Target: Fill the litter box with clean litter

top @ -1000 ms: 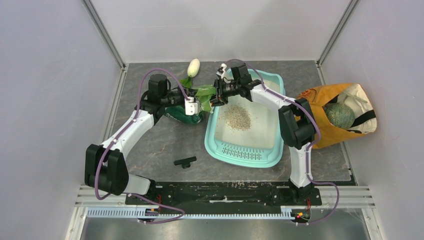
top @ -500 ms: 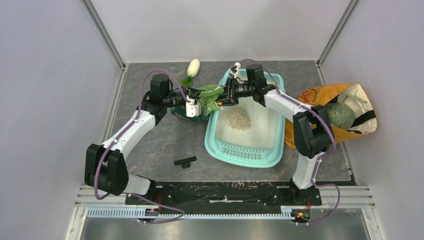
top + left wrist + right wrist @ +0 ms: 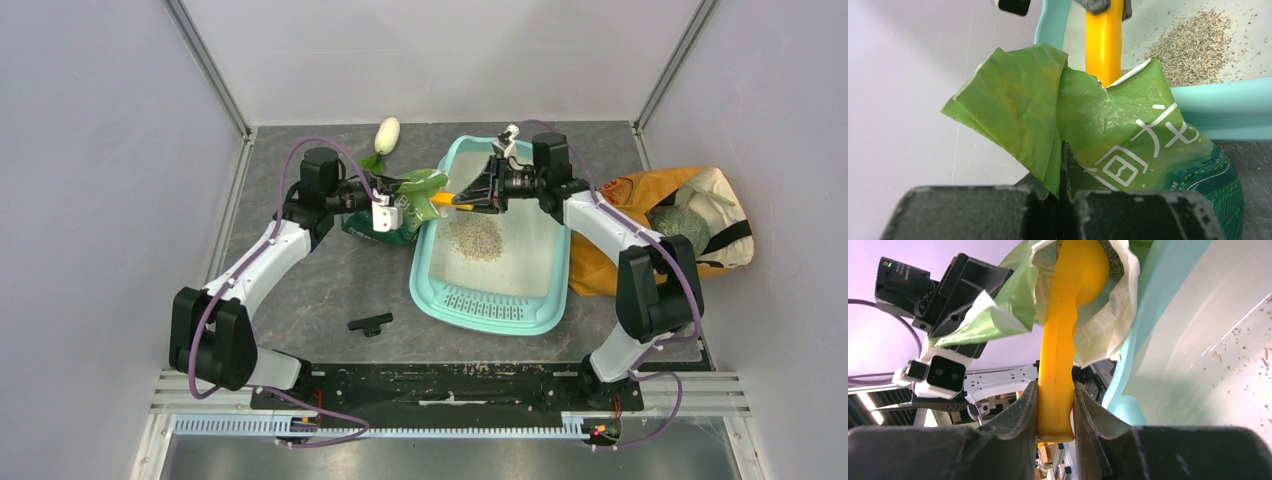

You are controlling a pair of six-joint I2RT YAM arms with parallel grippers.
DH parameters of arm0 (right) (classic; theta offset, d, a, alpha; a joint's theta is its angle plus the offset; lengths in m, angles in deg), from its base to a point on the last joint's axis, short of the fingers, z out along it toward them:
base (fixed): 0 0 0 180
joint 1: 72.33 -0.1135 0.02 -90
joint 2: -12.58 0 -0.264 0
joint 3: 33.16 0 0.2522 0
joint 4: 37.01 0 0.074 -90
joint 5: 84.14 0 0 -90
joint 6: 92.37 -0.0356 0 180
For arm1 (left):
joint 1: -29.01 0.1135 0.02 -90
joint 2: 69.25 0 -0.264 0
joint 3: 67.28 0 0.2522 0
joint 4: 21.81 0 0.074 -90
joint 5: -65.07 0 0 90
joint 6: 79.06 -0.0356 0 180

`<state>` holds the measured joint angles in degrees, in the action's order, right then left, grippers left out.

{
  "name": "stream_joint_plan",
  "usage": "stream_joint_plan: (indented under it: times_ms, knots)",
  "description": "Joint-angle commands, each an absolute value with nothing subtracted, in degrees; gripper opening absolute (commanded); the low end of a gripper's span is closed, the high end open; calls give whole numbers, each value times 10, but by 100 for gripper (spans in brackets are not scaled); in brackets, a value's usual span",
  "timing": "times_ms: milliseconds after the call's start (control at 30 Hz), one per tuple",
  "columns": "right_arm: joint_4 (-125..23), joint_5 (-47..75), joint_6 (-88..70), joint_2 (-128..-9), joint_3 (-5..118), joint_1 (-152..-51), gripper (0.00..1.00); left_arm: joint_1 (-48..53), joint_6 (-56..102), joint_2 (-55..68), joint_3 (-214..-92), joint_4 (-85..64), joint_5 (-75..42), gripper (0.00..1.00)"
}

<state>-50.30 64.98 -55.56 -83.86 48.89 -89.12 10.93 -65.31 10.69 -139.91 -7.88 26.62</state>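
The teal litter box (image 3: 432,296) with a white basin lies mid-table, its grille at the near end. A loose pile of beige-grey litter (image 3: 475,235) sits in the basin, also in the left wrist view (image 3: 1193,47). My left gripper (image 3: 392,212) is shut on the edge of the green printed pouch (image 3: 1128,135), holding its mouth open beside the box's far left corner. My right gripper (image 3: 470,196) is shut on the handle of the orange scoop (image 3: 1063,335), whose bowl is at the pouch mouth with litter around it.
An orange cloth bag (image 3: 660,235) with a green ball in it lies right of the box. A white oblong object (image 3: 386,134) lies at the back. A small black part (image 3: 370,323) lies on the table near the front left.
My right arm has swung right and drawn the scoop back, so its orange handle now shows between pouch and gripper over the box's corner. The left gripper keeps holding the pouch.
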Motion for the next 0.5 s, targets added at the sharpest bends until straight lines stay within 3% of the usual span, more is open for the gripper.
stream_joint_plan:
  times_ms: [0, 467]
  knots:
    - [-474, 705, -551, -781, 470, -872, 0, 101, -649, 96, -1445, -182, 309, 2]
    - [-607, 746, -473, -705, 423, -788, 0, 100, -648, 98, -1446, -181, 300, 2]
